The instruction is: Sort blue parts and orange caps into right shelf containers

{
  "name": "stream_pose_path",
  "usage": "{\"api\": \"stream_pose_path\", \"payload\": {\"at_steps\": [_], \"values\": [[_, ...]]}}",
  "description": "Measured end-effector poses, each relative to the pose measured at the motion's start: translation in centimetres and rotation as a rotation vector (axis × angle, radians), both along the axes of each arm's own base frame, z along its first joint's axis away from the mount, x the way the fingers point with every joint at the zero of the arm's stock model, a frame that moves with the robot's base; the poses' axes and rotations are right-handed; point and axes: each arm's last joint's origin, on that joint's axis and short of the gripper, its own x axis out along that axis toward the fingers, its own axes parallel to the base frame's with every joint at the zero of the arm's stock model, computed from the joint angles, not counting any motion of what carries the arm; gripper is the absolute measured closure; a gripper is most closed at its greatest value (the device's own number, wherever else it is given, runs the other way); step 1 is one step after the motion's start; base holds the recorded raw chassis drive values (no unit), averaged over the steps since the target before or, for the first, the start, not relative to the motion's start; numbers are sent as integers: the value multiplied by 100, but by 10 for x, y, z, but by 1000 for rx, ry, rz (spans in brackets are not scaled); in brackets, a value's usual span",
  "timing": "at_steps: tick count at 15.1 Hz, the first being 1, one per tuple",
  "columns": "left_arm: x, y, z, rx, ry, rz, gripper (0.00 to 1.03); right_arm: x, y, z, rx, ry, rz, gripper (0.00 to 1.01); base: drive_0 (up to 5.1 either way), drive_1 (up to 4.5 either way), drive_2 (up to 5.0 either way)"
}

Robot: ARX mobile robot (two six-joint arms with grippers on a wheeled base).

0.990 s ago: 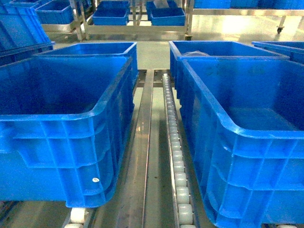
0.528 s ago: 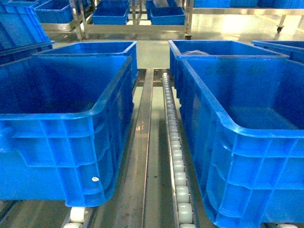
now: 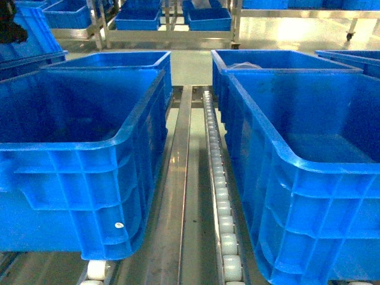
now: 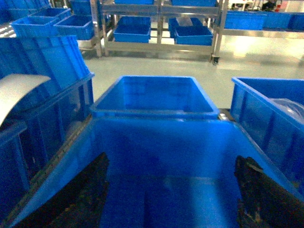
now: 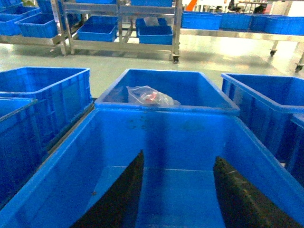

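crates (image 3: 89, 178) bright blue; rollers (image 3: 228, 243) white; claw fingers (image 5: 118, 199) black

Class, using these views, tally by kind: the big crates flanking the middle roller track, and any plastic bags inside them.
Crates: 4 (near left, far left, near right, far right)
Bags: 1, in the far right crate
Total: 5

place: warehouse | blue crates (image 3: 77, 178) | roller conveyor (image 3: 221, 202) | steel racks (image 5: 118, 28)

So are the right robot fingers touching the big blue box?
Apart. The right wrist view shows the right gripper open, its fingers held outside the blue crate, clear of its walls.
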Motion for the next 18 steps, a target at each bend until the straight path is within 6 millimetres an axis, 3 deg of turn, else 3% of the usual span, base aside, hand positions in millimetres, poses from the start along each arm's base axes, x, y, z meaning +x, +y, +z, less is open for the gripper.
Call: {"api": "stream_pose_path", "payload": {"at_steps": [3,4,5,6,9,11,18], "values": [[-55,-2,-17,-1,-17,-17,66,-46,-14,-15,3,6,-10,90,0,0,0],[-69,-2,-26,-1,0,-17,79,-58,-16,-21,4,15,-6,98,0,0,0],[-95,-2,-38,-4,14,-17,101,-80,-23,-25,7,6,-3,98,0,0,0],[-118,-2,-44,-5,7,-17,101,-100,-32,-32,9,14,-18,98,0,0,0],[-143,-2,-51,-5,9,-17,101,-120,-32,-35,8,6,-14,98,0,0,0],[-157,-2,-56,-5,14,-17,101,-134,-32,-51,9,43,-14,98,0,0,0],[-177,-2,-68,-5,17,-17,101,-149,-32,-44,9,12,-13,98,0,0,0]]}}
